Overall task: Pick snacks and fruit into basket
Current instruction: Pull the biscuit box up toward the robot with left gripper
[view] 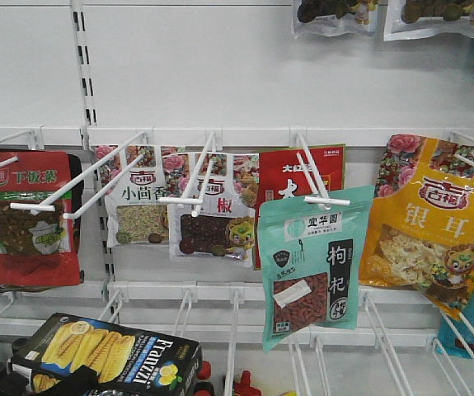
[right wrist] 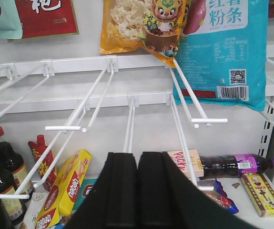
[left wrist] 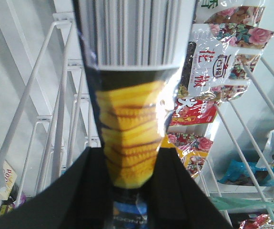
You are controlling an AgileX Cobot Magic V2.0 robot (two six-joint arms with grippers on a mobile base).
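My left gripper [left wrist: 129, 153] is shut on a snack, the black-and-blue carton [left wrist: 129, 119] printed with yellow finger biscuits; its black fingers [left wrist: 86, 191] press both sides. In the front view the same carton [view: 113, 356] sits at the bottom left, below the hook rails. A second snack, the teal pouch [view: 307, 264] with a window of red berries, hangs on a white hook [view: 319, 177] right of centre. My right gripper [right wrist: 137, 157] is shut with nothing between its pads, pointing at a bare hook rail above the lower shelf. The fruit and the basket are out of view.
A red pouch [view: 26, 219] hangs at the left and a yellow-orange pouch [view: 430, 223] at the right. White wire hooks [right wrist: 194, 107] jut out toward me. Below the right gripper lie dark bottles [right wrist: 1, 176], a yellow box [right wrist: 63, 188], a Pocky box [right wrist: 187, 162] and a purple-labelled bottle [right wrist: 232, 165].
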